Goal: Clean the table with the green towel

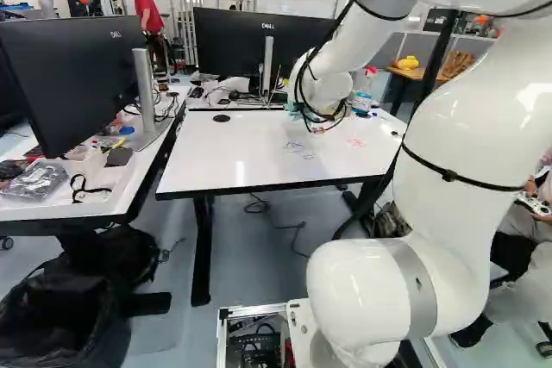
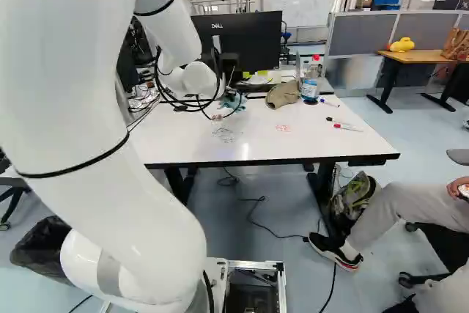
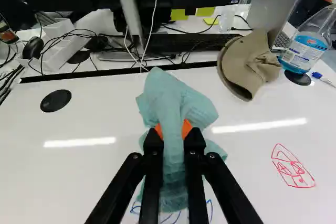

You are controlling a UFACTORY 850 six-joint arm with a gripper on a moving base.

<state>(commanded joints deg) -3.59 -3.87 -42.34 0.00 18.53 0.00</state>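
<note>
I've got the green towel (image 3: 170,100) pinched in my gripper (image 2: 226,105). In wrist view the orange pads (image 3: 187,128) press it from both sides, w/ a loose bunch of cloth ahead of my gripper (image 3: 174,129) and more hanging btwn and under the fingers. It's over the white table (image 1: 198,161); can't tell if the cloth touches the top. In L base view it's just above center, partly behind my wrist; in R base view it's also a bit above center.

My arm (image 1: 470,170) fills the R side of L base view and the L side of R base view. Blue scribbles (image 1: 293,146) are on the tabletop nr the middle of L base view, partly under the towel in wrist view. Red drawing (image 2: 283,128) is R of center in R base view.

Also in R base view: tan hat (image 2: 283,94) at upper center-R, spray bottle (image 2: 310,87) w/ blue liquid just R of it, red-capped marker (image 2: 347,127) lying farther R. Monitor (image 2: 249,42) stands upper center, behind the tabletop. Black bag (image 1: 60,321) sits lower L in L base view.
</note>
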